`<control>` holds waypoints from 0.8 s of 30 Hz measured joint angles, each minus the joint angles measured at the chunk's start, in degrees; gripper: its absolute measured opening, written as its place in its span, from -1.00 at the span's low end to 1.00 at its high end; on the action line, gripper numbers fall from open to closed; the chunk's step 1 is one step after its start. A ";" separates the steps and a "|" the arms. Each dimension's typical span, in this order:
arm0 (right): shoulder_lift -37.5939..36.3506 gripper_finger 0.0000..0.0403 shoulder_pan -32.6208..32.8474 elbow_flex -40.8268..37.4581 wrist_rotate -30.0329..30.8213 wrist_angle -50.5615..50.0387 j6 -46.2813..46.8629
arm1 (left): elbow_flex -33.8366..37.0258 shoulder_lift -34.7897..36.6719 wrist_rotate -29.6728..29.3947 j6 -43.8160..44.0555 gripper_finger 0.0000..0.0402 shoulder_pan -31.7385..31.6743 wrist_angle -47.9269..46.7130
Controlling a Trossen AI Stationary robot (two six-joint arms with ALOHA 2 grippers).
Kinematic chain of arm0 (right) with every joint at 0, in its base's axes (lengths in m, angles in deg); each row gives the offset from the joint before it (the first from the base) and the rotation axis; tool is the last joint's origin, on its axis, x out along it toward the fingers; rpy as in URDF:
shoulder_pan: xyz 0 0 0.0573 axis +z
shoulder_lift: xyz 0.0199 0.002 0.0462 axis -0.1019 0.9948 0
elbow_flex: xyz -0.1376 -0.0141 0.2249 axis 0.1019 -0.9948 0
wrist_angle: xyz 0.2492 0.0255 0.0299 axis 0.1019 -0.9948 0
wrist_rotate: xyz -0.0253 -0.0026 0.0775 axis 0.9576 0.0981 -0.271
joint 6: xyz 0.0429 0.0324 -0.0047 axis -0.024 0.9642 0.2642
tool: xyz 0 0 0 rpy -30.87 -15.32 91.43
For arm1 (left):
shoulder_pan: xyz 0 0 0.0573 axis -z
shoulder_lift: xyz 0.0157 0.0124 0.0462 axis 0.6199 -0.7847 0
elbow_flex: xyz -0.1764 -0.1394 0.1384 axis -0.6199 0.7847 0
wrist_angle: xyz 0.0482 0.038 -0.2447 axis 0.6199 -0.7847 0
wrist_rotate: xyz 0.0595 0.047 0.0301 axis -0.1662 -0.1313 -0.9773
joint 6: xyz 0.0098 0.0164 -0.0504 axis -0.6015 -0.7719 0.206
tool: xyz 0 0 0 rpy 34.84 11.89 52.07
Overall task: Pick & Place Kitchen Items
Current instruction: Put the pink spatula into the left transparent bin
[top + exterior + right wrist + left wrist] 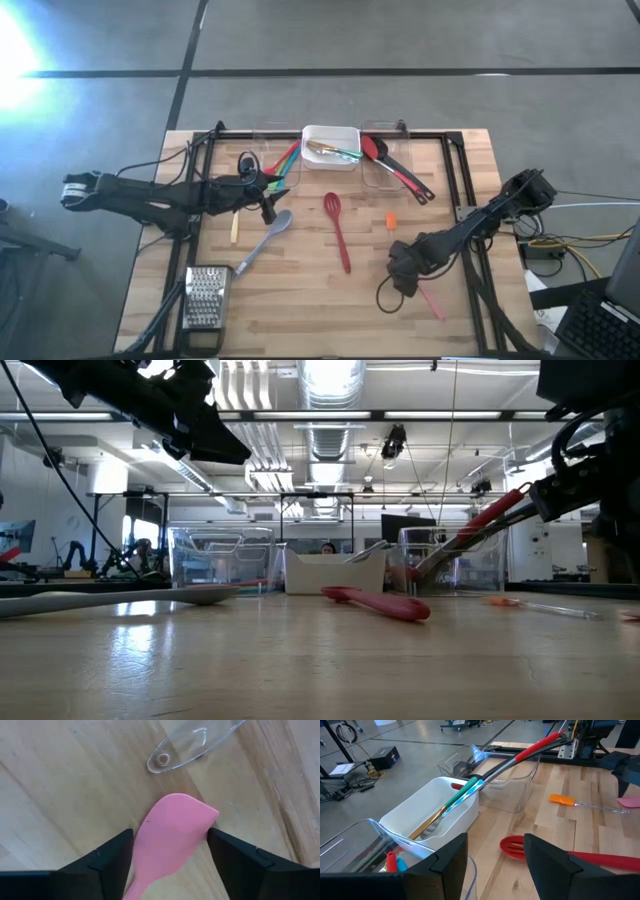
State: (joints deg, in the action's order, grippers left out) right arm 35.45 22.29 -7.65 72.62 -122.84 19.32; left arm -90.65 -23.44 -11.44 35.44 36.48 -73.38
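Observation:
A pink spatula (431, 299) lies flat on the table at the near right. My right gripper (405, 266) points straight down over it, open, with a finger on each side of the pink blade (172, 832). My left gripper (268, 200) hangs open and holds nothing, above the table next to the left clear container (262, 150) of coloured utensils. A red slotted spoon (338, 231), a grey spoon (266, 238) and a small orange spatula (391, 221) with a clear handle (195, 742) lie flat on the wood. My right gripper comes from above, its fingers (112, 855) close against the two long edges of the pink blade (200, 820). Whether they touch it I cannot tell. The spatula lies flat on the table.
At the far edge, a white bin (330, 147) holds green and wooden utensils. A clear container (385, 170) to its right holds red and black spoons. A metal grater (205, 296) lies at the near left, and a pale stick (235, 228) by the grey spoon.

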 joint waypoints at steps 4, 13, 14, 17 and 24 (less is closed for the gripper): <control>0.09 0.02 0.01 0.02 0.19 -0.18 0.02 | 0.02 0.00 0.00 0.09 -0.02 0.00 -0.22; 0.09 -0.65 -0.02 0.02 0.26 -0.09 2.23 | 0.04 0.00 0.02 1.29 -0.02 0.00 -1.71; 0.09 -0.65 -0.01 0.03 0.24 -0.06 2.26 | 0.04 0.00 0.03 1.40 -0.02 -0.02 -1.70; -0.49 -0.65 0.01 0.47 0.00 -0.44 2.38 | 0.04 0.00 0.04 1.53 -0.02 0.00 -1.70; -5.74 -0.65 -0.02 4.15 2.77 -4.50 2.35 | 0.04 0.00 1.20 2.60 -0.02 0.00 -1.62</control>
State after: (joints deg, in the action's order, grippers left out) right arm 29.72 22.27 -3.49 75.39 -127.35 21.67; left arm -90.61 -23.44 -10.24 38.04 36.48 -75.00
